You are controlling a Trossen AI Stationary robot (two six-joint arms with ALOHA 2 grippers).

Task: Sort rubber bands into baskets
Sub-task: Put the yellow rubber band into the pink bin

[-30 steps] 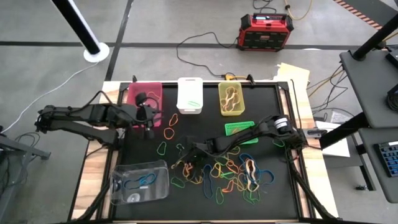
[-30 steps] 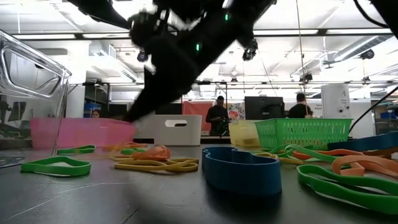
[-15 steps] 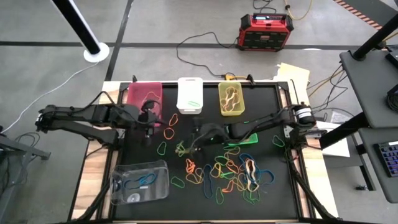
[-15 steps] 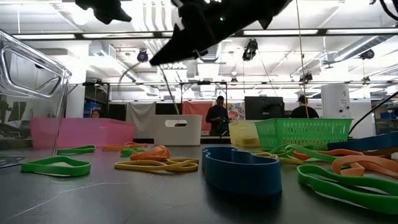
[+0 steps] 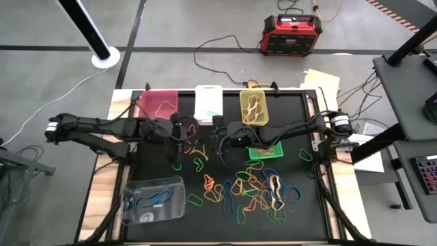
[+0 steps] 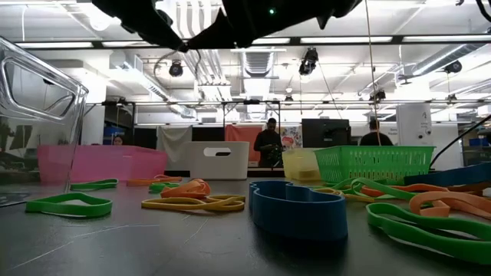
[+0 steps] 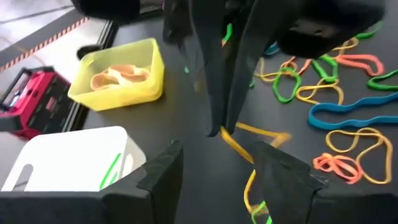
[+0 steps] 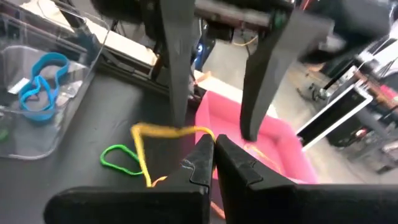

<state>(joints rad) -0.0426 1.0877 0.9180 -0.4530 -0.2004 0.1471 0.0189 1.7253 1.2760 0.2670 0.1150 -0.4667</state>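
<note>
In the high view's upper middle, the right gripper (image 5: 220, 139), having carried a yellow rubber band (image 8: 163, 132) up from the pile, stays pinched on it between the left gripper's (image 5: 179, 131) just-spread fingers (image 8: 176, 62), suggesting a handover near the white basket (image 5: 209, 101).

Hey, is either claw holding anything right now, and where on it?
The right claw is shut on a yellow rubber band, pinching one end of the loop so the rest dangles. The left claw is open facing it and holds nothing.
</note>
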